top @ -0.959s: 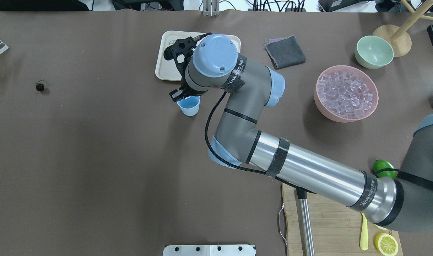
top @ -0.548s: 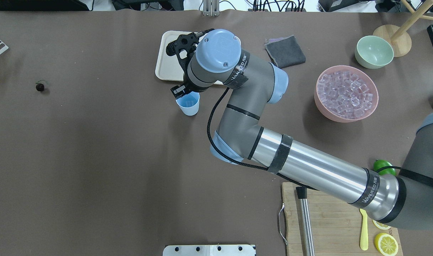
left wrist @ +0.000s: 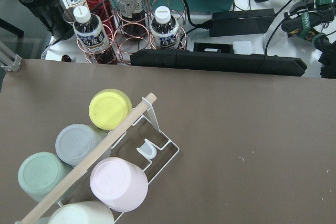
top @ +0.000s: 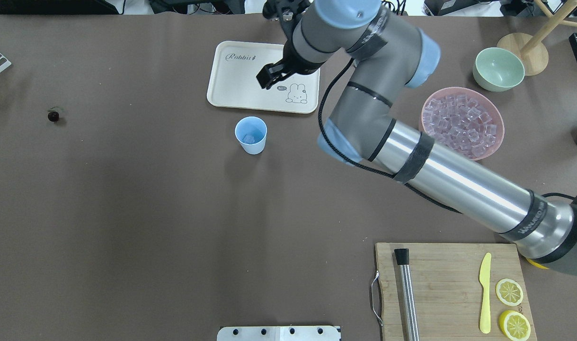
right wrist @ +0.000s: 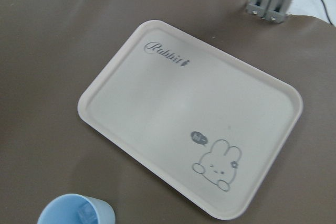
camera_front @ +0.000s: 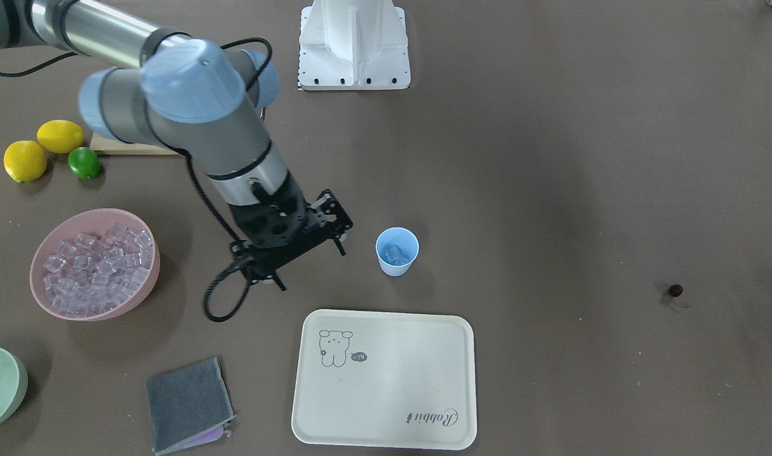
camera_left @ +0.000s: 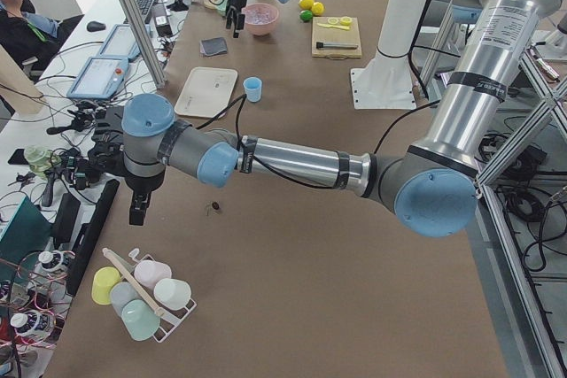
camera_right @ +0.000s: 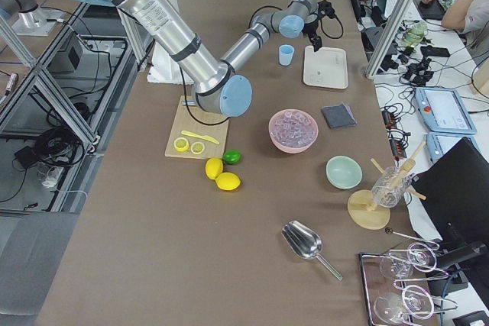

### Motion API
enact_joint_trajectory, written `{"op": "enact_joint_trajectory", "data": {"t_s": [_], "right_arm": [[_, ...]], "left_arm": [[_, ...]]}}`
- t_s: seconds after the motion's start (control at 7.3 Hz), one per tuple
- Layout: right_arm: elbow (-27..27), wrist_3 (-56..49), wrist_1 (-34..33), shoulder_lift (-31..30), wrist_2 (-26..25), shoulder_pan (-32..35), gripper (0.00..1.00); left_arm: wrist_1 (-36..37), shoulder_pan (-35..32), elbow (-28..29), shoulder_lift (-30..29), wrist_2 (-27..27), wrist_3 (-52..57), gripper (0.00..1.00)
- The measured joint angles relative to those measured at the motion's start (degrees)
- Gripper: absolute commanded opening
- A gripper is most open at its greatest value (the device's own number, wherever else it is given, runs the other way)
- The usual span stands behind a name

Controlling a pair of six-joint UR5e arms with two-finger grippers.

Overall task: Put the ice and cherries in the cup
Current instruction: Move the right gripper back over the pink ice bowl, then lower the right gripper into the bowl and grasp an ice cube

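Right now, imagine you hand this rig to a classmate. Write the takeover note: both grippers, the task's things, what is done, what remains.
The right gripper is open and empty, raised off to the side of the cup.
The left gripper shows only in the side view, so open or shut cannot be told. It hangs near the cherry.
The cup stands upright on the table beside the tray.
Done: ice is in the cup; more sits in the pink bowl.
Left: the cherry lies on the table, far to the robot's left, not yet in the cup.
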Motion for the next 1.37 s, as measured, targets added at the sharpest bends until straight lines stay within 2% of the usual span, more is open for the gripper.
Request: {"op": "enact_joint_trajectory", "data": {"t_s": [0.27, 0.55, 0.96, 1.37], "right_arm": [[11.26, -0.01, -7.14, -9.35, 0.12, 4.45, 1.0], [16.35, 0.35, -8.75, -17.48, -1.84, 6.13, 1.0], [17.39, 0.99, -9.11, -25.53, -4.09, 5.39, 1.0], [15.62, 3.32, -8.8, -28.18, -4.15, 3.6, 1.0]], "left_arm": [[0.0, -0.01, -0.54, 0.0, 0.14, -0.01, 0.98], [-0.02, -0.03, -0.74, 0.04, 0.16, 0.07, 0.98], [-0.45, 0.02, -1.3, 0.1, 0.24, 0.07, 0.98], [-0.52, 0.15, -1.37, 0.05, 0.28, 0.28, 0.98]]}}
